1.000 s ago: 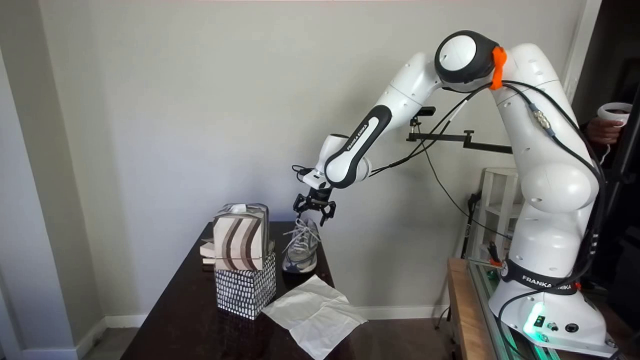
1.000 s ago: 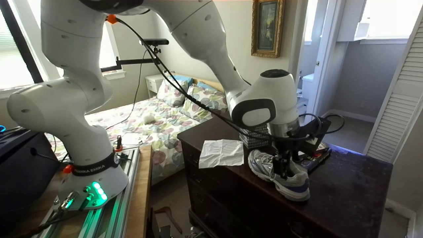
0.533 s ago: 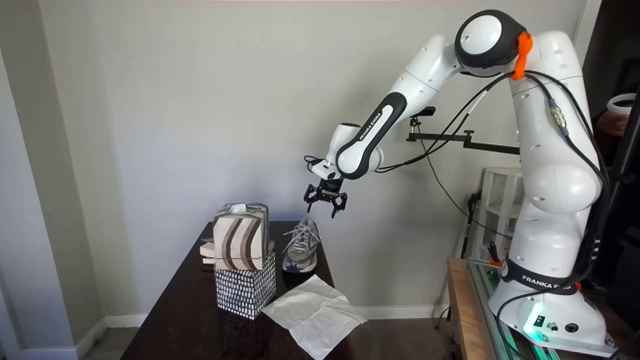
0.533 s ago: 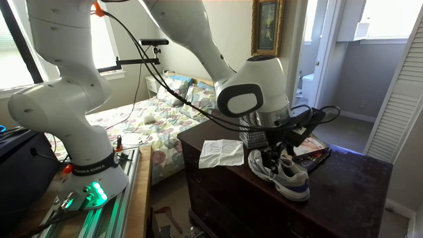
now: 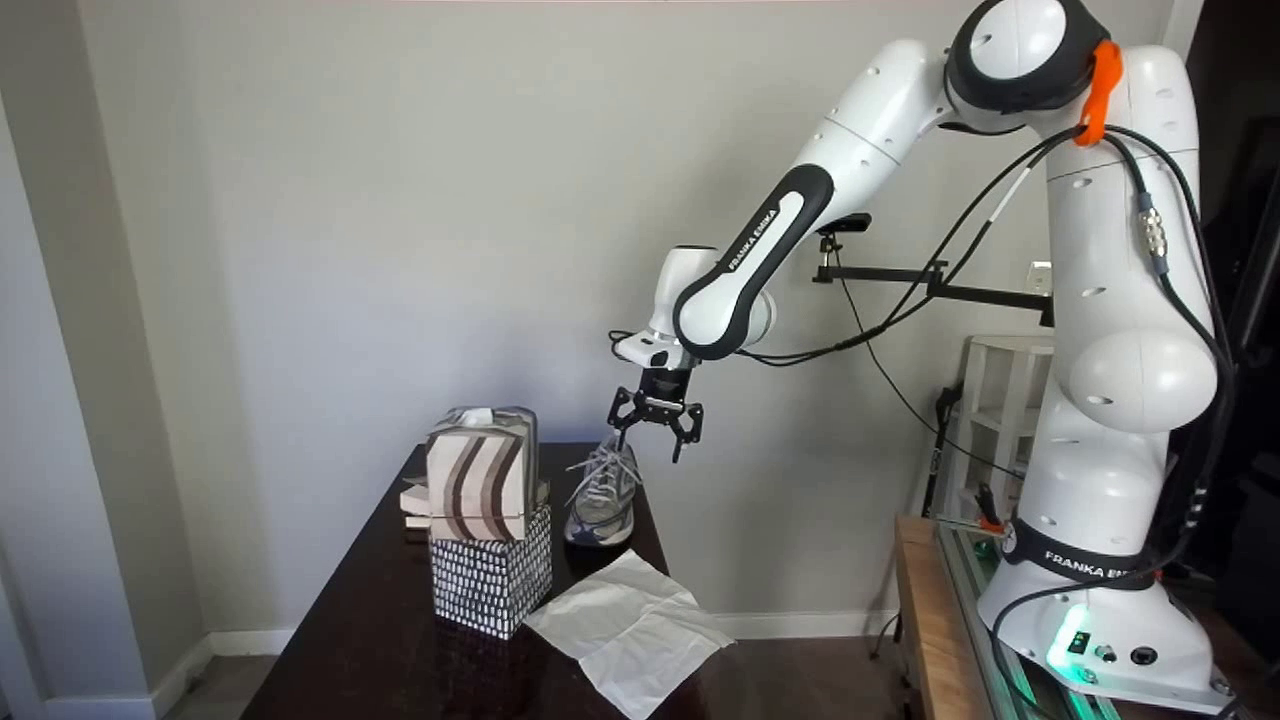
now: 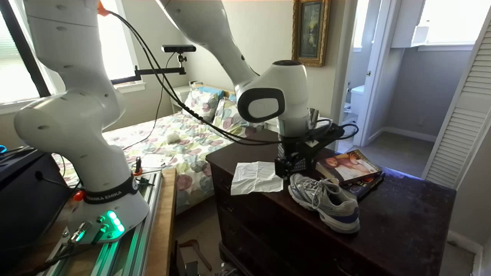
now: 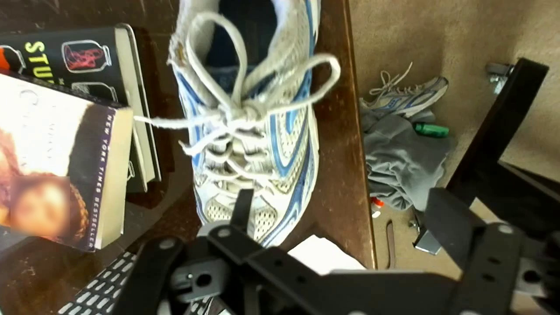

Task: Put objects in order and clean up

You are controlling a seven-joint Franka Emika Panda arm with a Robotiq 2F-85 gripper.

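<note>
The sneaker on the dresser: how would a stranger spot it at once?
Find the dark dresser. Along its front edge, beside the stacked books, sits a white-and-blue sneaker with laces tied in a bow. A similar shoe lies on the floor; this one is up on the dresser top.

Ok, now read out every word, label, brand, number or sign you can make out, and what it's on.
"FRANKA EMIKA": robot's forearm.
"FRANKA EMIKA", partly hidden: robot base.
"NEW YORK TIMES BESTSELLER": top book.
"STU", rest covered: bottom book.
The other print on both books is too faint to read.
No readable numbers.
</note>
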